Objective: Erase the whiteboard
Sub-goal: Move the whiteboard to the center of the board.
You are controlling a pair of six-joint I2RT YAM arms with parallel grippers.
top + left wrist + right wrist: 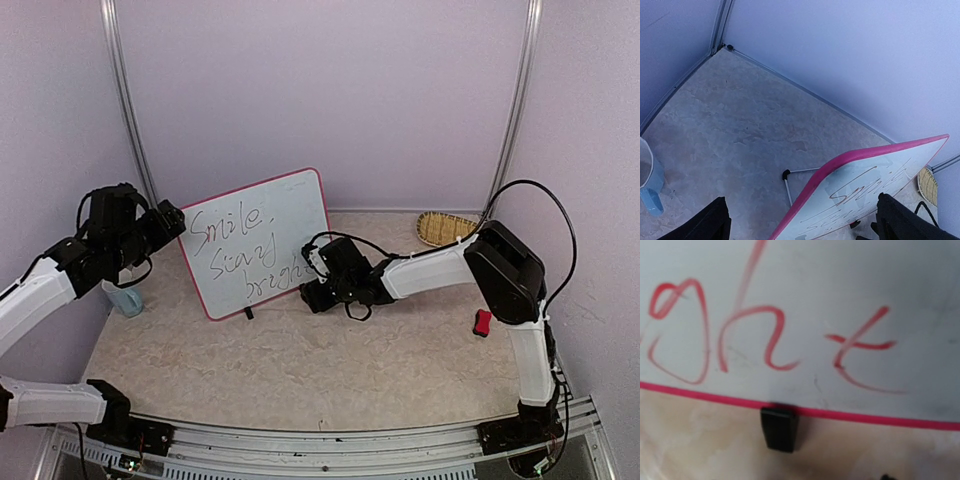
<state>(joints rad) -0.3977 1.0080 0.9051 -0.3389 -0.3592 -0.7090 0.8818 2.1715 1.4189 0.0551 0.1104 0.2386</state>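
Left gripper (168,220) spread open, just beside the upper left corner of the whiteboard (262,225); blue cup (125,298) below it on the bench (300,370). Board propped tilted at mid-bench, red marker reading "Smile, Stay bright". Right gripper (318,280) close to its lower right corner, near a black foot (780,429); released or clenched, cannot tell. Woven basket (445,228) far right.

A light blue cup (126,299) stood on the left side of the beige, marble-patterned table (300,370), close to the pale purple left wall (50,120). A shallow woven basket (444,228) lay at the far right, just beside the back wall (320,90). A small red object (483,323) sat nearer, by the right edge, well apart from the basket; its kind could not be told.
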